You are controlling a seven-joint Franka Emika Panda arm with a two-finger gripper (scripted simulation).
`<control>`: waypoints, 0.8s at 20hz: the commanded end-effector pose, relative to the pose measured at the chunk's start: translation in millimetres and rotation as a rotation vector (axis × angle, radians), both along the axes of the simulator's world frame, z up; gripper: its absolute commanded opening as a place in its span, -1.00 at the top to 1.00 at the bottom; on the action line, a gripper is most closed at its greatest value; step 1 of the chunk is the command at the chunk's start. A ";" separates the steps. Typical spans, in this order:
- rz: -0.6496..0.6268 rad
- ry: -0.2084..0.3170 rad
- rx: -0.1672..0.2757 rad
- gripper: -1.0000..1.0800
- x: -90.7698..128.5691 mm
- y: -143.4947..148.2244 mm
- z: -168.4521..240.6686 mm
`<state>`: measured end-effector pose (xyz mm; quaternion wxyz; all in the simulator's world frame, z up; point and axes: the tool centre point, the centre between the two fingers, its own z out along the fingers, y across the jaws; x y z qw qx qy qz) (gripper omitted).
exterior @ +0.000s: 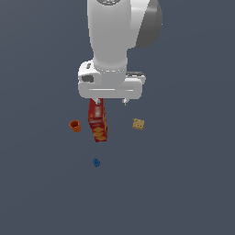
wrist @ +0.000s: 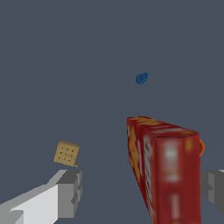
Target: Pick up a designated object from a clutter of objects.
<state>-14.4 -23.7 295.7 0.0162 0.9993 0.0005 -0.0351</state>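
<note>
The designated object, a small tan block with a grid of dark dots, lies on the grey floor toward the exterior view's right. My gripper hangs open above the clutter, nothing between its fingers. One grey fingertip shows close to the tan block in the wrist view, apart from it. The other fingertip sits beyond the tall red box, whose top rises close under the hand.
A small orange cup stands at the exterior view's left of the red box; only a sliver of the cup shows in the wrist view. A tiny blue lump lies apart from the box.
</note>
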 end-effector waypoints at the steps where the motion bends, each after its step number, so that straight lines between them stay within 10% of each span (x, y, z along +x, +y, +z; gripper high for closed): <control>1: 0.002 -0.001 -0.001 -0.92 0.2 0.0 0.2; 16: 0.181 -0.005 -0.002 -0.92 -1.8 20.8 -39.8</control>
